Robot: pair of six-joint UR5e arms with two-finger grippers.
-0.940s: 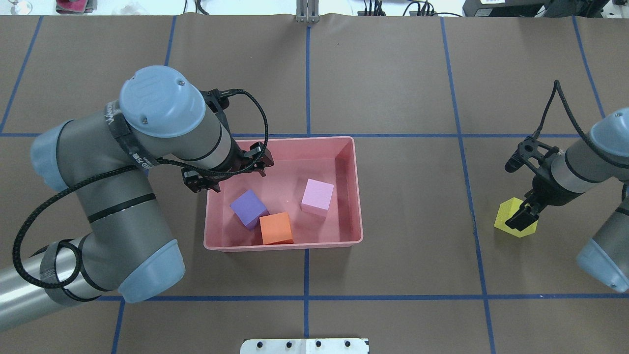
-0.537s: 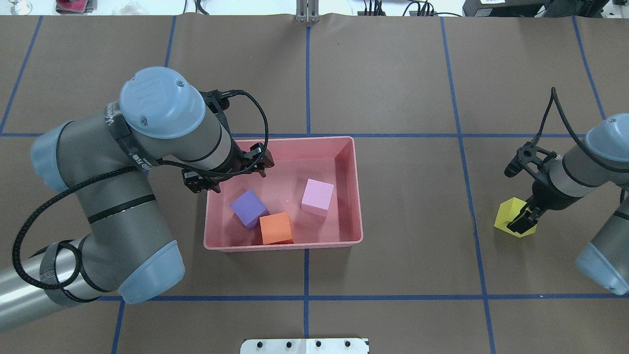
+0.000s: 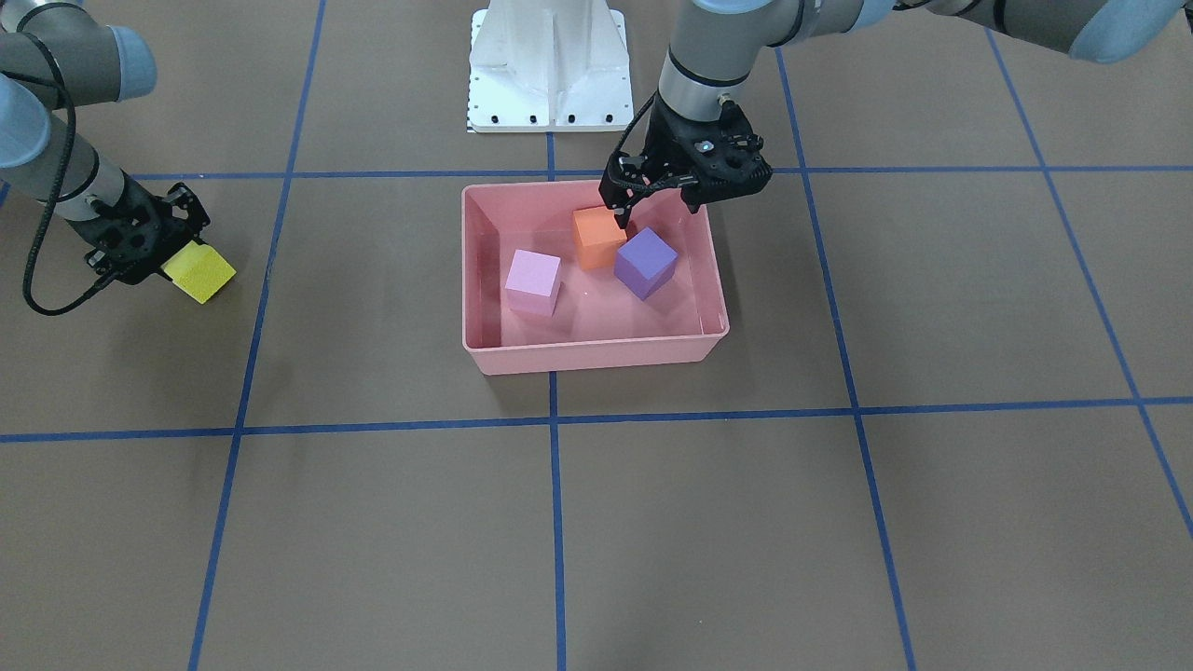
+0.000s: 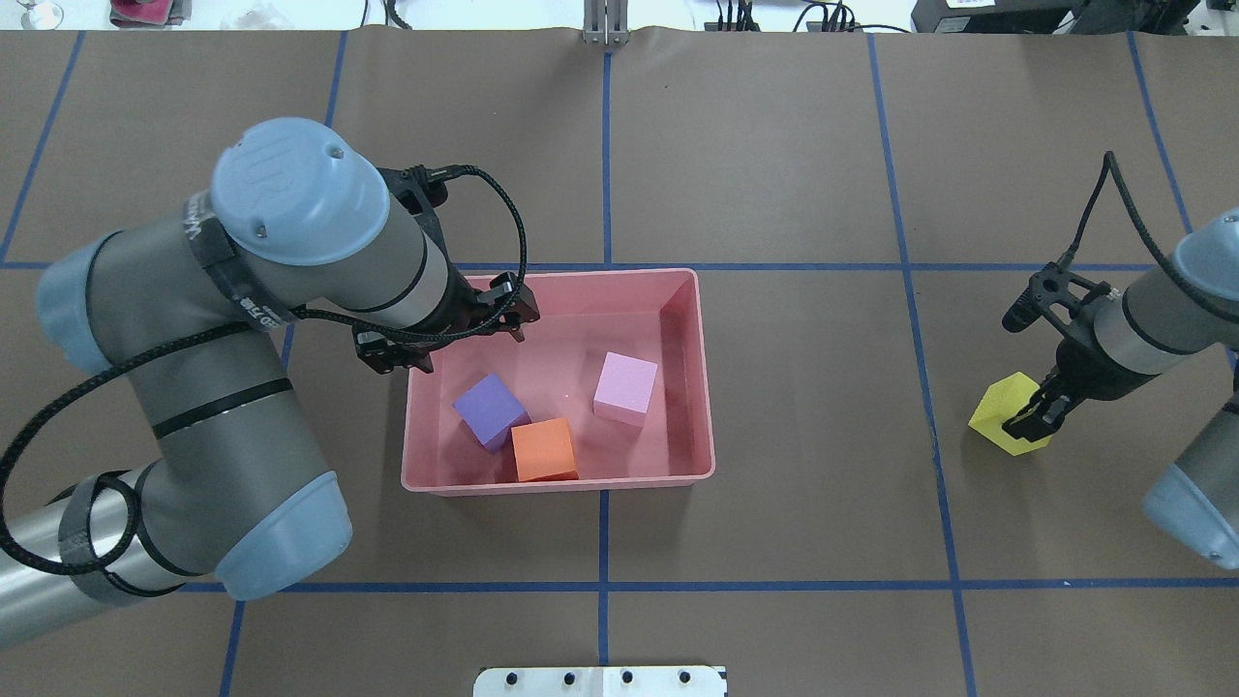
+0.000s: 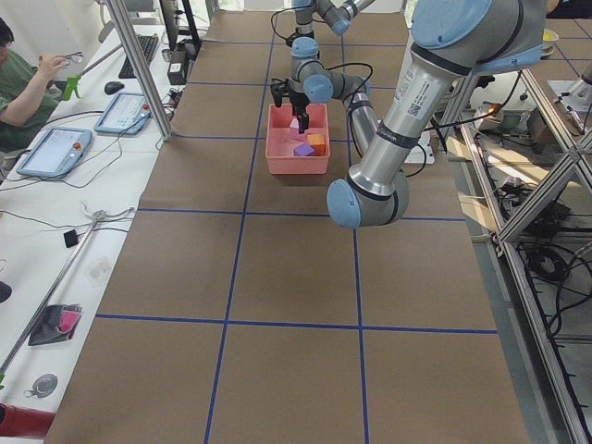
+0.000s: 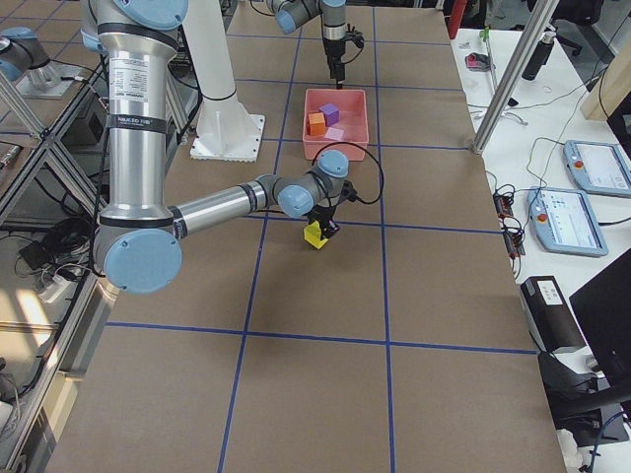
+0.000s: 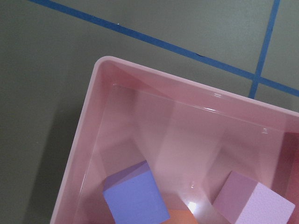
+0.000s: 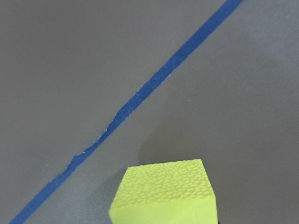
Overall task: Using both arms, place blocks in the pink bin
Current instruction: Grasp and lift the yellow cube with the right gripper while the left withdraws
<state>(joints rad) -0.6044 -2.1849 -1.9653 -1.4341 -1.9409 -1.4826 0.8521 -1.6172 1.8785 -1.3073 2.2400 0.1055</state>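
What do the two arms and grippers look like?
Both the left arm and right arm are grey tubes with light blue joint caps. A black braided cable loops along each. The left gripper and right gripper are black. The left arm bears a black band with white lettering.

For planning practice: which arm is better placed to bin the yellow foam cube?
Right: the right gripper grips the yellow foam cube; the left gripper hovers empty over the pink plastic bin.

Brown table (image 4: 774,145), blue tape grid (image 4: 606,145); white pedestal (image 3: 547,65); seated operator (image 5: 23,88); teach pendant (image 5: 54,153).
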